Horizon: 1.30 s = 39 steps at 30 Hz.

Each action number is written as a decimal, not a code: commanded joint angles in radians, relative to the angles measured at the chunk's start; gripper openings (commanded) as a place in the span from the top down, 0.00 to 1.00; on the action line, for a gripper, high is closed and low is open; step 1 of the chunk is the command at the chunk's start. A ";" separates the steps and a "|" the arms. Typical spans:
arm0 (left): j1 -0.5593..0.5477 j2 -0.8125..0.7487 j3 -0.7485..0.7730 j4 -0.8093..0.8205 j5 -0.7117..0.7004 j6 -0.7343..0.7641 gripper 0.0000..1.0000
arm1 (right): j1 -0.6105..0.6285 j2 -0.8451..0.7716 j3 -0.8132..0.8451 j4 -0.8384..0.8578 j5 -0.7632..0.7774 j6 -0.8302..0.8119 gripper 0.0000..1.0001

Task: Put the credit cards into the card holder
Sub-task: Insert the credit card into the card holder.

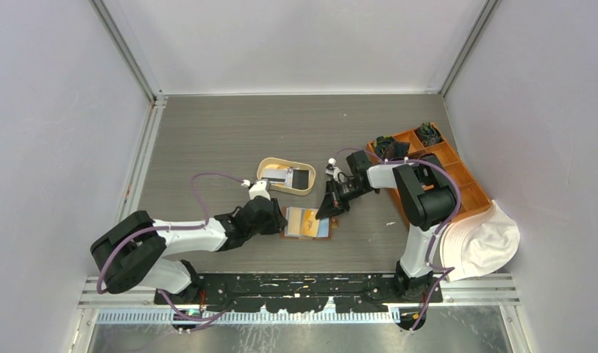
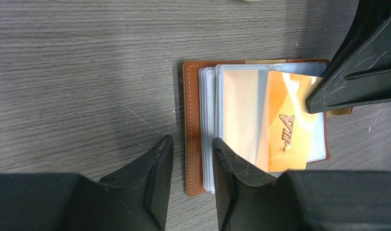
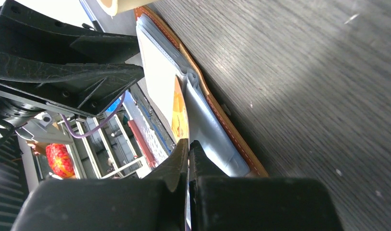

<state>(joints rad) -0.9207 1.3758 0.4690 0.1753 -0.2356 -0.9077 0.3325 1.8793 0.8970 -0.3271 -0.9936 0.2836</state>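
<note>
Card holder (image 1: 307, 223) lies on the counter (image 1: 207, 147) between left hand (image 1: 279, 220) and right hand (image 1: 326, 213), a card (image 2: 287, 130) on it, tray (image 1: 286, 176) behind.

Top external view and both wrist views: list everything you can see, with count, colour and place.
card holder: one, brown leather with clear sleeves, open, table centre.
orange card: one, orange, partly in a holder sleeve.
cards in tray: at least two, black and pale.
cream tray: one, cream, behind the holder.
orange box: one, orange, compartmented, far right.
dark items: two, dark, box's far compartments.
white fabric item: one, white, near right.
table: one, grey wood-grain.
left gripper: black, partly open, over the holder's edge.
right gripper: black, shut on orange card.
</note>
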 commanded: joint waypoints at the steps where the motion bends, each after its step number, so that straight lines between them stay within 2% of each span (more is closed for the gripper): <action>1: 0.003 0.025 0.011 -0.014 0.017 0.027 0.64 | 0.012 0.017 -0.005 0.012 0.029 0.006 0.99; 17: 0.003 0.061 0.023 0.020 0.079 0.021 0.65 | 0.042 0.050 0.018 0.114 -0.002 0.084 0.99; 26: 0.004 0.036 0.023 0.015 0.069 0.019 0.61 | 0.051 0.050 0.030 0.109 0.019 0.086 0.91; 34: -0.006 -0.155 0.053 -0.200 -0.024 0.072 0.48 | 0.051 0.056 0.042 0.084 0.026 0.071 0.88; 39: -0.145 -0.172 0.162 -0.376 -0.208 0.109 0.46 | 0.051 0.060 0.045 0.075 0.029 0.063 0.87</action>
<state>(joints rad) -0.9684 1.2179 0.5243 -0.0528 -0.2794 -0.8513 0.3786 1.9274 0.9138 -0.2405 -1.0054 0.3691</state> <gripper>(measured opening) 0.541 0.127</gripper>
